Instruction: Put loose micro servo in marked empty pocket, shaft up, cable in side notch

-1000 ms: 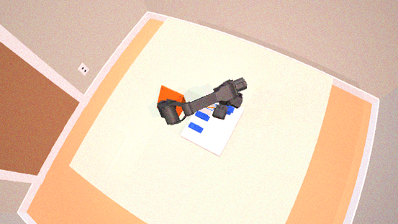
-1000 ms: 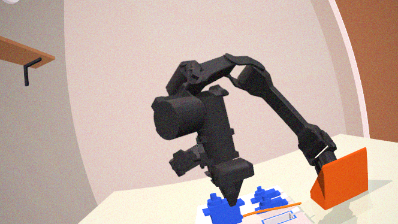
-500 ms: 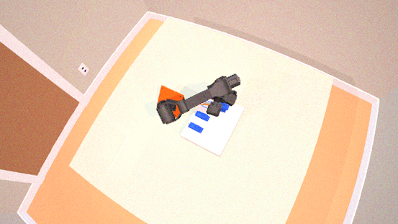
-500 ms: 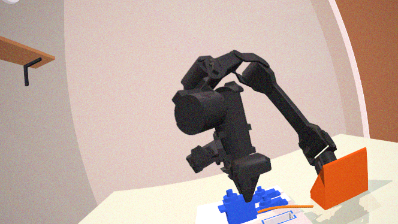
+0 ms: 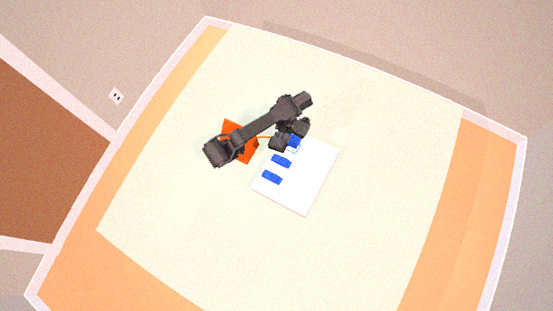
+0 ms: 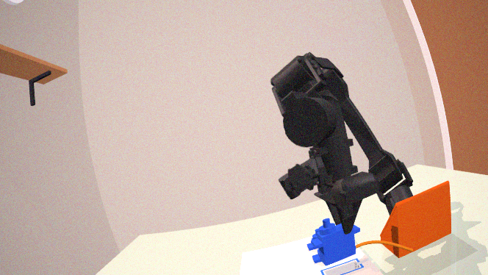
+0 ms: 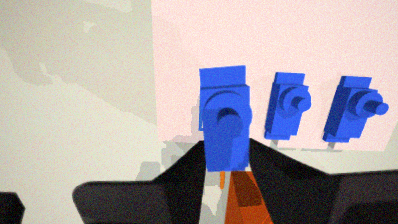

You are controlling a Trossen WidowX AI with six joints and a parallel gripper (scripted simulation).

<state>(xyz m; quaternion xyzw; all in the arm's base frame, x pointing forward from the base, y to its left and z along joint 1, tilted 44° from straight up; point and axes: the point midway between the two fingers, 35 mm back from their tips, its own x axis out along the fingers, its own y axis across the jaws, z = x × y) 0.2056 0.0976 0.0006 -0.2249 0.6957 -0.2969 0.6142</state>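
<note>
1 blue micro servo (image 7: 226, 120) is what you are carrying, pinched across its body by the claw (image 7: 227, 165), which is closed firmly on it. In the exterior view the servo (image 6: 332, 243) is hanging just above the white deck (image 6: 272, 261), with the blue-outlined empty pocket (image 6: 342, 268) lying just near of it, so you are not yet lined up over the opening. 2 other servos (image 7: 286, 105) (image 7: 352, 107) are already sitting in the deck to the right in the wrist view.

Expect a light, rigid plastic block: it is not going to flex, but its smooth flat sides are likely slippery, so keep holding across the body below the mounting ears, leaving the ears and the upward shaft free. The orange cable (image 6: 382, 243) is trailing right toward the orange block (image 6: 422, 220); judging by its curve it is springy and may be tugging the servo off square as you are lowering. Whether the cable is aiming at the side notch, you cannot tell from here.
</note>
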